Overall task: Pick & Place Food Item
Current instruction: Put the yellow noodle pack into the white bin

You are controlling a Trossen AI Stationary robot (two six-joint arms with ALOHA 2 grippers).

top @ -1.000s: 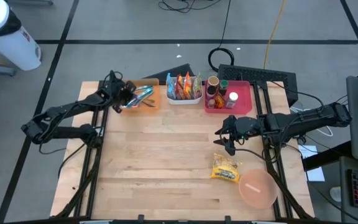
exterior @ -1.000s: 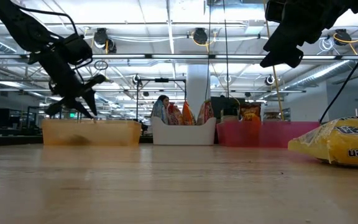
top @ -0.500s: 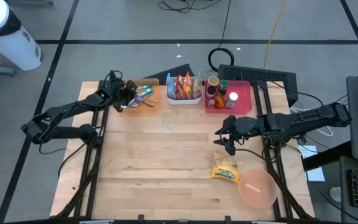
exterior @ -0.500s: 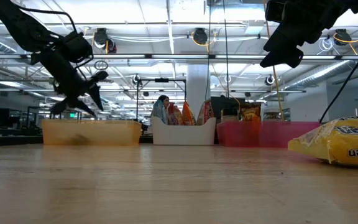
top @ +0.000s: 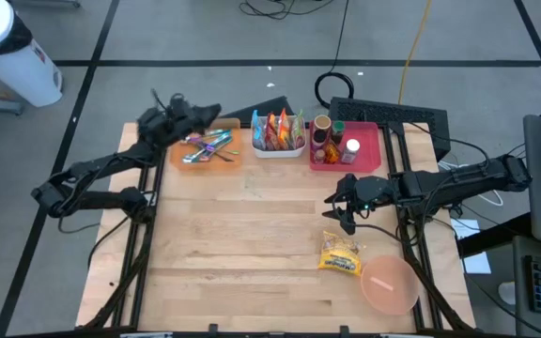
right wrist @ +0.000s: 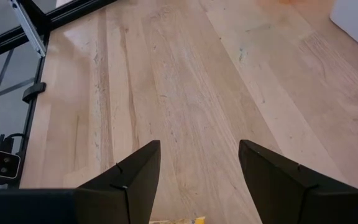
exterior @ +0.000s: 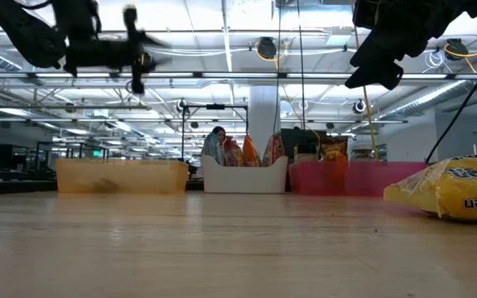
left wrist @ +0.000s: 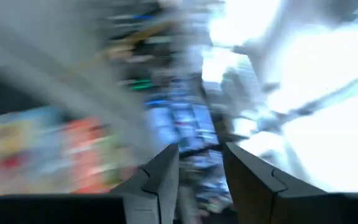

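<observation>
Looking down on a pale wooden surface [top: 252, 253], two dark robot arms reach in from opposite sides. On the left, the left end effector [top: 207, 115] is raised over the far edge of a translucent orange bin [top: 216, 148] holding colourful utensils; its fingers [left wrist: 160, 180] stand slightly apart with nothing between them, and it appears blurred with motion in the low view. That empty, lifted pose suggests it is not engaged with the food item.

Along the back edge, next to the orange bin, sits a white tray [top: 278, 134] packed with upright snack packets, and beside that a pink bin [top: 347, 145] with jars and bottles. Grouping these containers at the far side leaves the middle of the surface free as working room.

To the right of centre, the right end effector [top: 338, 208] hovers above the wood, its fingers [right wrist: 135, 180] spread wide and empty, tilted down to the left. Just in front of it lies a yellow packet of ramen noodles [top: 340, 253], flat on the surface and untouched. Touching or almost touching the packet's right corner rests a shallow pink plastic bowl [top: 389, 284], probably the destination, placed close so the carry is short. My judgement is that the grasp is yet to begin.
</observation>
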